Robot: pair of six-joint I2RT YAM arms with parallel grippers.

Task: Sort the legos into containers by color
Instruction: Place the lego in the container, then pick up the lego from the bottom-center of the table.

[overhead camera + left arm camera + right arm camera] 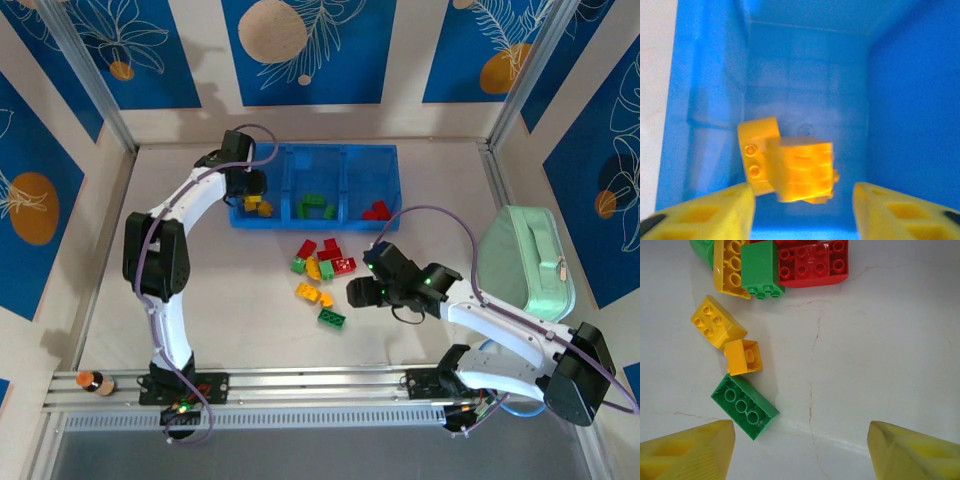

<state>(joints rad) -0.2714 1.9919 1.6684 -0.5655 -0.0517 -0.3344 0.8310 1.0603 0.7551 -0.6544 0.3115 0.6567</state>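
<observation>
Yellow legos [790, 167] lie in the left compartment of the blue tray [340, 152] beneath my parted, empty left jaws, while my right jaws gape empty over loose legos [744, 411] on the table [880, 350].

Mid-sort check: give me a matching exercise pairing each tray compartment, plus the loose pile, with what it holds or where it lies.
Column one:
1. left compartment
2. middle compartment
3. right compartment
4. loose pile

Column two:
A. red bricks
B. on the table, on the near side of the tray
C. yellow bricks
D. green bricks

Pairs: 1-C, 2-D, 3-A, 4-B.
</observation>
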